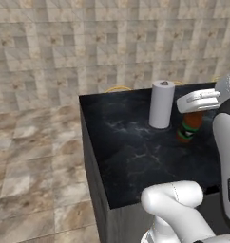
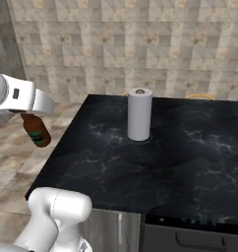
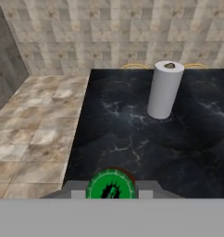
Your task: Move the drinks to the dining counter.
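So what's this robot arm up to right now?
The white arm's gripper is shut on a small brown bottle with a green cap, holding it by the neck above the black marble dining counter. The bottle hangs in the air, not yet set down. A white paper-towel roll stands upright on the counter a little beyond it.

The white robot hand covers the cap and neck top of the small brown glass bottle in both base views. From the hand view, its body hides beneath its green cap. The black marble desk is cut off at three o'clock. Yellow curved things behind its far edge are too hidden to identify.
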### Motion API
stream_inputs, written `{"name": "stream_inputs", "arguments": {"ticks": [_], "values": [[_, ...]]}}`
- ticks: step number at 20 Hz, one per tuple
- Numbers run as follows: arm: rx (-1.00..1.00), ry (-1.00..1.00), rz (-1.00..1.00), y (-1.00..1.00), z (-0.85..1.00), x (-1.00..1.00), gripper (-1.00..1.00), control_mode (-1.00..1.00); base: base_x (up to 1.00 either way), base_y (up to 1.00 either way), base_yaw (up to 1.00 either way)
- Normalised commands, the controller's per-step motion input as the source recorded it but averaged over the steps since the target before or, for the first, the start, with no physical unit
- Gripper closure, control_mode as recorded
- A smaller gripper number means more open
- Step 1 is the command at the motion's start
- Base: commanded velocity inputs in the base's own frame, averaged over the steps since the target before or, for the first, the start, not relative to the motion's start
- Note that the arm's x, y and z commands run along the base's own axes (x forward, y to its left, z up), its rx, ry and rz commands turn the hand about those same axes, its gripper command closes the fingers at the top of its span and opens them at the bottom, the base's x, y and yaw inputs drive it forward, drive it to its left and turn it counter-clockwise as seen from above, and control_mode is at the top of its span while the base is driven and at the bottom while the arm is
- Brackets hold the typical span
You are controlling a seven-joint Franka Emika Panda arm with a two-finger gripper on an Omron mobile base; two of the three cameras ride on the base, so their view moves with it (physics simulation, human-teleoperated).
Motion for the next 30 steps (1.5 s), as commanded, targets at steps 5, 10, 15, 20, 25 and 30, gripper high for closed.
{"name": "stream_inputs", "arguments": {"ticks": [5, 10, 15, 20, 25, 30], "values": [[0.0, 0.0, 0.0, 0.0, 0.0, 0.0, 1.0, 1.0, 0.83, -0.09, 0.17], [0.1, 0.24, 0.06, -0.02, -0.25, 0.33, 1.0, -1.0, 0.15, 0.0, 0.02], [0.02, 0.16, 0.0, 0.0, -0.38, 0.13, 1.0, -1.0, 0.0, 0.0, 0.0], [0.0, 0.02, 0.0, 0.0, -0.4, 0.04, 1.0, -1.0, 0.0, 0.0, 0.0], [0.0, 0.0, 0.0, 0.0, -0.4, 0.18, 1.0, -1.0, 0.0, 0.0, 0.0], [-0.02, 0.0, 0.0, 0.0, -0.38, 0.22, 1.0, -1.0, 0.0, 0.0, 0.0]]}}
